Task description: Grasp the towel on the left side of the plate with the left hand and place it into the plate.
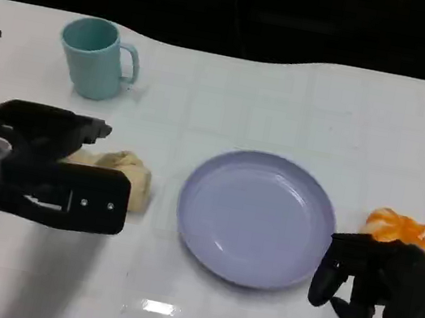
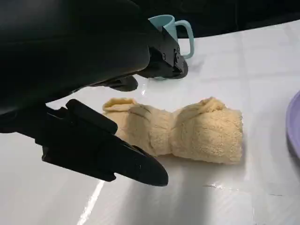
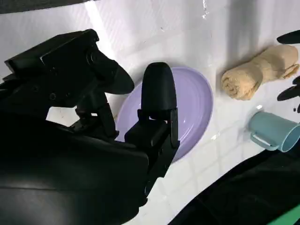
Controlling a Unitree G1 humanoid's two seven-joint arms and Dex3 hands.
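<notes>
Stage: the grasp had not been made; the task looked to be at its approach, with every step of carrying and placing left to do.
Towel: the rolled yellow towel (image 2: pixel 187 133) lay flat on the white counter (image 1: pixel 287 106), just beside the plate on its left, toward the counter's left edge and short of the near edge.
Left hand: the left hand (image 1: pixel 54 168) hung over the outer end of the towel, with its fingers (image 2: pixel 117 159) spread apart, one above the roll and one below it in the wrist view; they held nothing, and whether any tip touched the cloth could not be told.
Plate: the lilac plate (image 1: pixel 216 234) sat near the middle of the counter with nothing in it.
Right hand: the right hand (image 1: pixel 382 296) rested by the near right corner, fingers loosely curled and apart, with nothing in them.
Other things: a teal mug (image 1: pixel 95 56) stood toward the far left corner; an orange thing (image 1: pixel 406 230), perhaps peeled fruit, lay right of the plate.
Left to do: close on the towel, lift it, carry it over the rim, let go inside the plate.
</notes>
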